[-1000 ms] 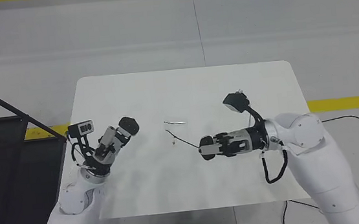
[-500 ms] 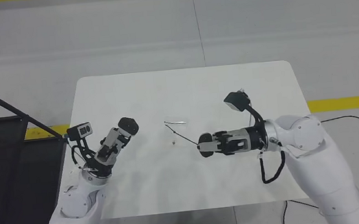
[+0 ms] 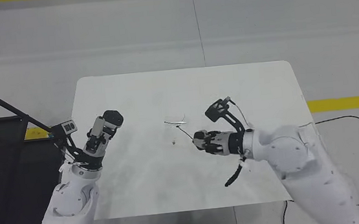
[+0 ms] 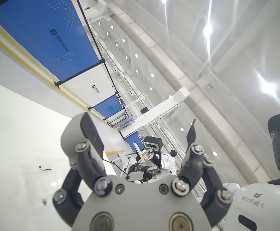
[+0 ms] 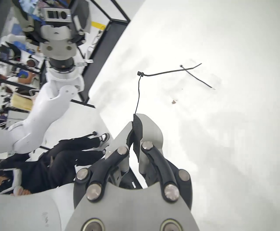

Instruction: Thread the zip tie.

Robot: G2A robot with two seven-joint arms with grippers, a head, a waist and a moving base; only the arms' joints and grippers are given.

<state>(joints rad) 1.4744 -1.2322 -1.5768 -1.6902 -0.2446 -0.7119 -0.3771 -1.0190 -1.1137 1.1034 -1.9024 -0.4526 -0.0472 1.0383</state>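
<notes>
Right fingers [image 5: 136, 129] clamp zip tie [image 5: 138, 94] end, rest jutting out ahead; left fingers [image 4: 90, 133] spread.

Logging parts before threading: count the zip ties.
2 sure: a held tie pinched in the right hand, a loose tie lying on the table beyond. A strand crossing the loose tie may be a third; cannot tell.

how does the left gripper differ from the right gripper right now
The left gripper is open and empty; the right gripper is shut on the strap of the zip tie. The left gripper is angled up toward the ceiling at the left side of the table; the right gripper sits near the table's middle, facing across its top. Both have the same grey fingers with black pads.
</notes>
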